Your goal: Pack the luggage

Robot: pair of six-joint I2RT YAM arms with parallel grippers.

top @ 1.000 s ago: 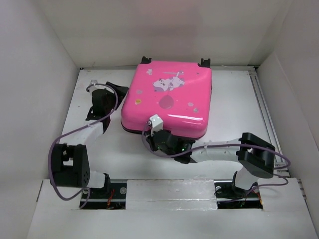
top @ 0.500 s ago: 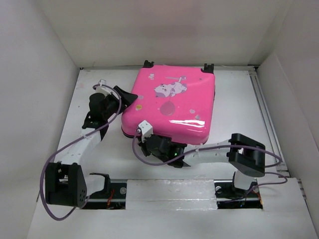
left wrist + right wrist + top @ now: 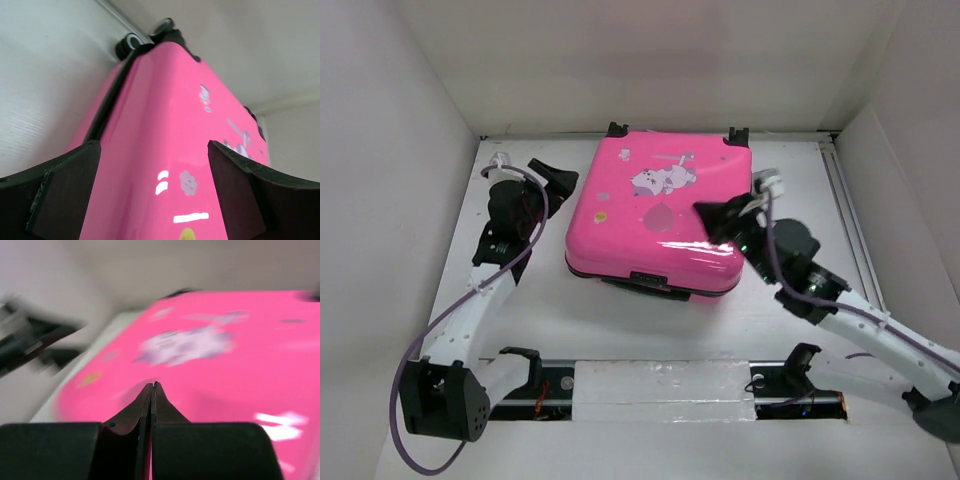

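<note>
The luggage (image 3: 660, 205) is a glossy hot-pink hard-shell suitcase with a cartoon animal print. It lies flat and closed at the back middle of the table, its black wheels (image 3: 617, 129) toward the back wall. My left gripper (image 3: 558, 178) is open beside the suitcase's left rear edge. In the left wrist view its fingers (image 3: 65, 192) straddle the pink shell (image 3: 165, 150) without touching it. My right gripper (image 3: 703, 211) is shut and empty, its tip over the right part of the lid. In the right wrist view the closed tip (image 3: 152, 386) points across the blurred lid (image 3: 240, 365).
White walls enclose the table on the left, back and right. A metal rail (image 3: 848, 225) runs along the right side. The arms' base bar (image 3: 660, 385) lies along the near edge. A dark handle (image 3: 645, 285) sits on the suitcase's front edge.
My right arm swung from the suitcase's front edge round to its right side, its shut gripper now over the lid. The left gripper rose slightly. The suitcase has hardly moved.
</note>
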